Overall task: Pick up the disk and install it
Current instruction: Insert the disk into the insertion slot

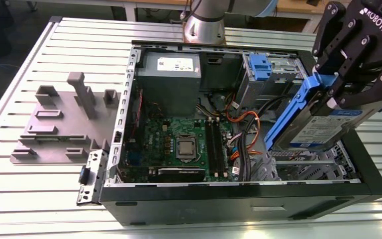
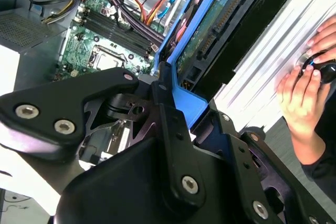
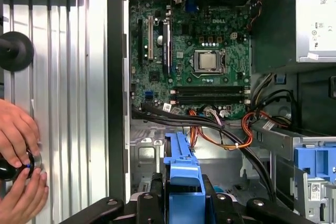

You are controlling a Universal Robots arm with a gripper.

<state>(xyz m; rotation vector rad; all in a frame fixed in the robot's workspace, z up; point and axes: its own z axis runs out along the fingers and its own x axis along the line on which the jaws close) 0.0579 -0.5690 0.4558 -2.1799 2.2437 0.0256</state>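
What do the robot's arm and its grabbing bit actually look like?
The arm is a smooth, silver-grey metal tube. The tool is matte black, built of chunky hinged links dotted with silver screw heads, and carries white lettering on its body.

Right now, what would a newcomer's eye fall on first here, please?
At the exterior view's right, the gripper clamps the disk, tilted over the open computer case with its green motherboard. In the first wrist view, a person's hands rest on the table beside the case.
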